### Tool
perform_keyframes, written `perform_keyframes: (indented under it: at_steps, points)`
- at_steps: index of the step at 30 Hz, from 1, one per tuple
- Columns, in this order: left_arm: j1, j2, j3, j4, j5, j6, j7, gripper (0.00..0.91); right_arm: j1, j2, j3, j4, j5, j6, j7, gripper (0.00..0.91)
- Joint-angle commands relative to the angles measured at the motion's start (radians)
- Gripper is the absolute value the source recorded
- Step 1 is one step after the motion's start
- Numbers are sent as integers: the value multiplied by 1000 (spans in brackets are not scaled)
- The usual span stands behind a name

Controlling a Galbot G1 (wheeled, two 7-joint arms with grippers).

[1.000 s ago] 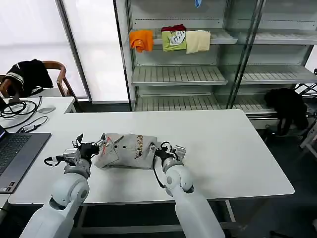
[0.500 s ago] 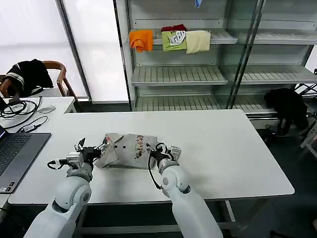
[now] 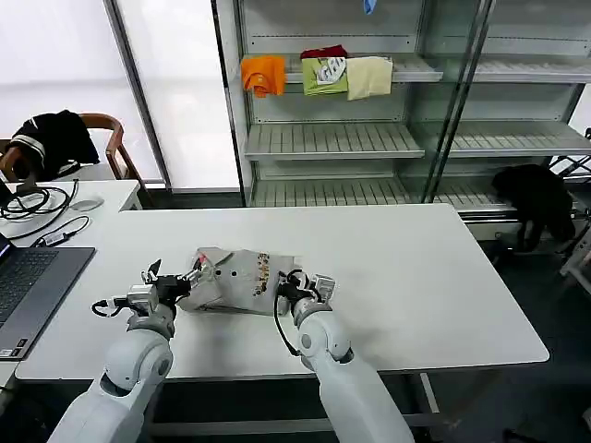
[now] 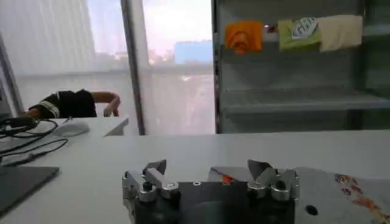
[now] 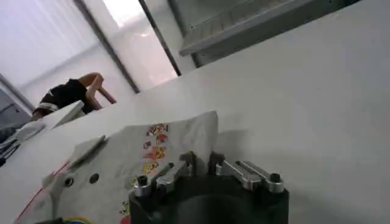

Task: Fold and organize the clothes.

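Note:
A light grey T-shirt (image 3: 238,277) lies partly folded on the white table (image 3: 416,277), its small multicolour print (image 3: 261,273) facing up. In the right wrist view the shirt (image 5: 152,152) runs down to my right gripper (image 5: 202,161), whose fingers are shut on its near edge. In the head view my right gripper (image 3: 288,280) sits at the shirt's right side. My left gripper (image 3: 174,275) is at the shirt's left side. In the left wrist view my left gripper (image 4: 209,170) is open, and the orange-striped collar edge (image 4: 226,178) lies between its spread fingers without touching them.
A laptop (image 3: 28,286) and cables (image 3: 42,208) lie on the table's left. A chair with a black garment (image 3: 55,138) stands behind them. Shelves behind hold orange (image 3: 263,74), green (image 3: 325,74) and cream (image 3: 369,76) garments. The table's right half has free room.
My right gripper has slid left onto the shirt's right edge. My left gripper has dropped slightly toward the table's front edge, staying open.

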Motion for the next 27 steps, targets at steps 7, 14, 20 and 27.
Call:
perform_keyframes:
  at_steps: [7,14,20,27]
  points:
    - [-5,4,-23,-2,-1,1,2,907,40,-103,-15,24,45,-53,-22,0]
    - [-17,-9,-4,-5,4,7,-2,907,47,-227,16,36,70,-62,-38,0]
    - [-14,-18,-1,-5,14,6,-3,907,38,-282,53,42,76,-62,-52,0]
    - [-6,-23,5,-17,20,9,-9,907,24,-313,81,47,78,-53,-63,0]
